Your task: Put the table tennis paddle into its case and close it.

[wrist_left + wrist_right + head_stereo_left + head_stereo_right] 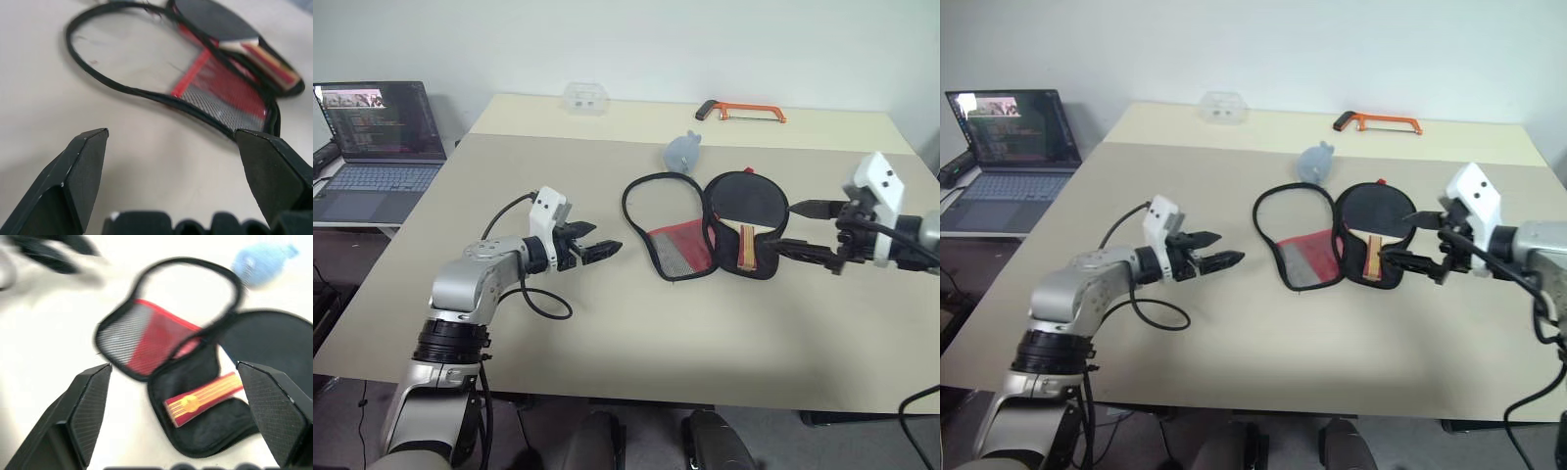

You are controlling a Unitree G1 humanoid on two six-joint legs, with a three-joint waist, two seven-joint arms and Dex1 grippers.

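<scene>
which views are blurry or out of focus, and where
Right wrist view: the far gripper at upper left and the plush are blurred, the case and paddle handle fairly clear. Left wrist view: the paddle and the case's far end are soft, while the near fingers are crisper. Both eye views are sharp, evenly lit, with faint shadows.

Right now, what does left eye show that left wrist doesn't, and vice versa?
Left eye alone: laptop, orange hacksaw, grey-blue plush, clear box, right gripper open beside the case. Left wrist alone: a close look along the left gripper, open over bare table, plus the mesh weave of the flap. Both: the case lying unzipped and open, the table tennis paddle resting in one half.
</scene>
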